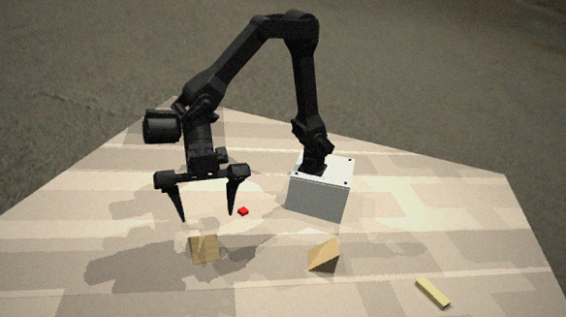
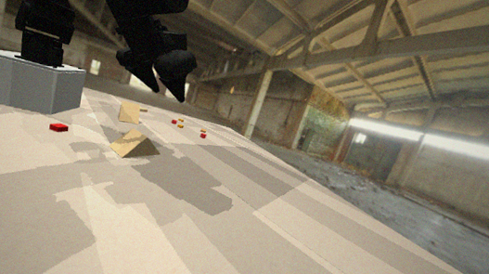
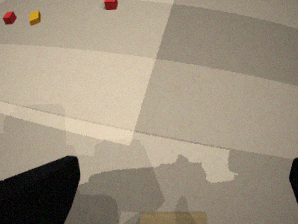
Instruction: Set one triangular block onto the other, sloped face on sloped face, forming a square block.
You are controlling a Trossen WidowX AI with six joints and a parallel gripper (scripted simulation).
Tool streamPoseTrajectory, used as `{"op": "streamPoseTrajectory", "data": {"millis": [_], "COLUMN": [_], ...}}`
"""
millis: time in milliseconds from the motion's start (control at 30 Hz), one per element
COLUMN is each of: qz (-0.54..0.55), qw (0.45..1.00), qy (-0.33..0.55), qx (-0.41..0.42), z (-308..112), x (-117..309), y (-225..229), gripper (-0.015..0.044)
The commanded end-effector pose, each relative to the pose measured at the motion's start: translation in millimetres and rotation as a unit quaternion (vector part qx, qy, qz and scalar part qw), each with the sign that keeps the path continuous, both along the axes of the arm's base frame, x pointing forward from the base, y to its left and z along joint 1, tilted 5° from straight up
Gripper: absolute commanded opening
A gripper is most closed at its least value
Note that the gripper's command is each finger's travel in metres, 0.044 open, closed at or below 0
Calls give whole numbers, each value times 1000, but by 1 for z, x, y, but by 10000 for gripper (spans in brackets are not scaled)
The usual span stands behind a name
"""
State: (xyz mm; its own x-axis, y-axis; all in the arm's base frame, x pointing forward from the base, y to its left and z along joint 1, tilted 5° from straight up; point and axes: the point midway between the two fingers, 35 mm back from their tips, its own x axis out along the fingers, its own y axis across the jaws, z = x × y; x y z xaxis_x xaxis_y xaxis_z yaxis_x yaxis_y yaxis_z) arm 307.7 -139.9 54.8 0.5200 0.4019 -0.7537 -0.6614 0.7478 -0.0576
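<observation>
One wooden triangular block point(image 1: 204, 249) point(image 2: 135, 144) stands on the table with a ridge upward and faces falling away on both sides in the exterior view; its edge shows at the bottom of the wrist view point(image 3: 173, 218). The other triangular block point(image 1: 324, 256) point(image 2: 130, 113) stands apart from it, to the right in the top view, with its sloped face rising to the right and a dark triangular end. My gripper point(image 1: 208, 218) point(image 2: 170, 96) point(image 3: 189, 171) is open and empty, fingers pointing down, well above the table and clear of both blocks.
A red piece point(image 1: 243, 211) point(image 2: 59, 127) lies near the arm's grey base point(image 1: 318, 197) point(image 2: 31, 87). A pale yellow bar point(image 1: 433, 292) point(image 2: 143, 110) lies beyond the second block. Small red cubes point(image 2: 203, 136) point(image 3: 110, 4) and orange pieces point(image 2: 180, 126) point(image 3: 34, 18) lie farther off.
</observation>
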Motion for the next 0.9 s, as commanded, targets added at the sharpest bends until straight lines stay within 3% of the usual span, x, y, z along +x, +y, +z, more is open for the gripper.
{"op": "streamPoseTrajectory", "data": {"millis": [0, 200, 400, 567, 867], "qz": [-3, -8, -3, 7, 7], "qw": [996, 939, 833, 739, 735], "qy": [92, 327, 476, 510, 510], "qx": [-11, -103, -281, -441, -447], "z": [-16, -47, -55, -49, -48], "x": [10, 20, 32, 51, 52], "y": [4, 19, 32, 46, 46], "gripper": [440, 440, 440, 440, 440]}}
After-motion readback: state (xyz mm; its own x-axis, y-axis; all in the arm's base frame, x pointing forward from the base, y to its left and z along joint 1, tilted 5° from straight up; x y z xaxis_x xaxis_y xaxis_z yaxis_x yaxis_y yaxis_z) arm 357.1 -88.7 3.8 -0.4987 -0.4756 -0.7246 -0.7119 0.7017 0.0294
